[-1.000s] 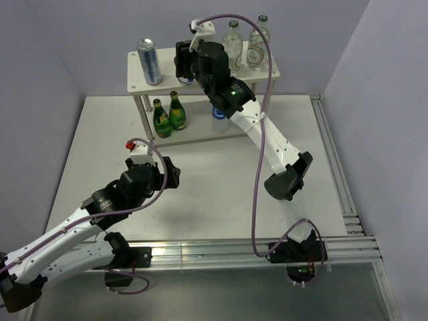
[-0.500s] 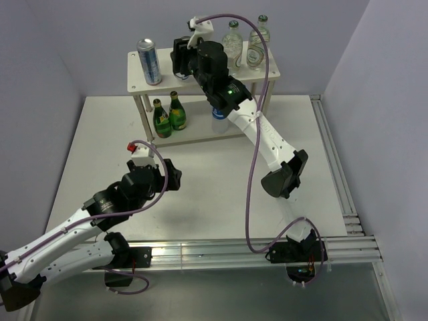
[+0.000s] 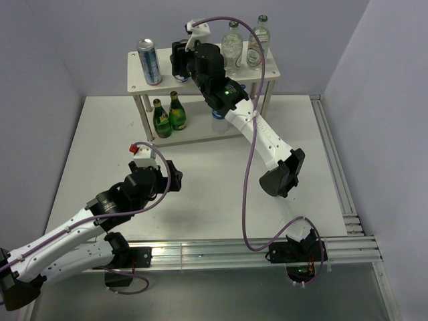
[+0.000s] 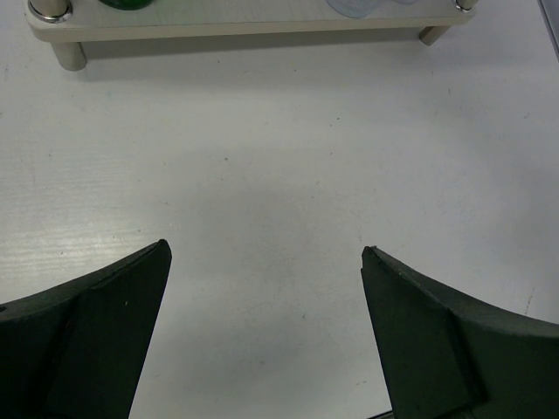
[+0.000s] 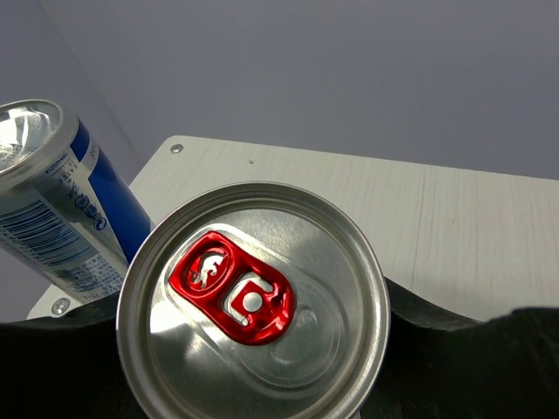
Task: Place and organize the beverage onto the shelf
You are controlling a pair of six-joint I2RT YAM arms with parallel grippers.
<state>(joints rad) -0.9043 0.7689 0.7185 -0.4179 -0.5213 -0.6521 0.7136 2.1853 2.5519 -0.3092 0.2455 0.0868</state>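
The shelf (image 3: 264,72) stands at the back of the table, its top board also in the right wrist view (image 5: 437,218). My right gripper (image 3: 179,63) is above the top board, shut on a silver can with a red tab (image 5: 253,305), held upright; it also shows in the right wrist view (image 5: 253,349). A blue and silver can (image 3: 150,61) stands on the top board to its left, close beside the held can in the right wrist view (image 5: 52,209). Two clear bottles (image 3: 233,43) stand at the right of the top board. My left gripper (image 3: 170,175) is open and empty over the table (image 4: 266,253).
Two green bottles (image 3: 167,116) stand on the lower board at the left, and a blue-capped bottle (image 3: 218,114) stands there under my right arm. The lower board's front edge (image 4: 244,28) lies ahead of my left gripper. Grey walls close in behind and on both sides.
My right gripper has carried the can a little left over the top board. My left gripper has shifted slightly forward and stays open.
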